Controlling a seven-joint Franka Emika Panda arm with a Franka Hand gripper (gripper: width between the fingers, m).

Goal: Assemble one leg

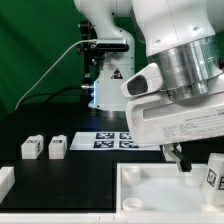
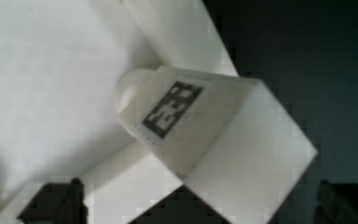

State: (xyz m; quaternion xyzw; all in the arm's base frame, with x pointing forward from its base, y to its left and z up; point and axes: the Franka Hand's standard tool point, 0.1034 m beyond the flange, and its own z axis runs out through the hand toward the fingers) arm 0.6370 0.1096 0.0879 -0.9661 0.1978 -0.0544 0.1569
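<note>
While the exterior view runs from 2 spare legs (image 1: 32, 148) past the marker board (image 1: 113, 140) to the tray-like piece (image 1: 150, 188) with the leg (image 1: 213, 176) at its right edge, only the wrist view shows the gripper (image 2: 202, 205) spread wide, holding nothing.

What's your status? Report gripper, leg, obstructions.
Gripper open, empty. Nearest leg just ahead of the fingers, ungripped, at the white tray piece's edge. No obstruction seen.

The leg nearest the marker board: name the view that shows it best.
The exterior view: the leg sits whole on the dark table beside a twin. The wrist view shows only another tagged leg, close up.
</note>
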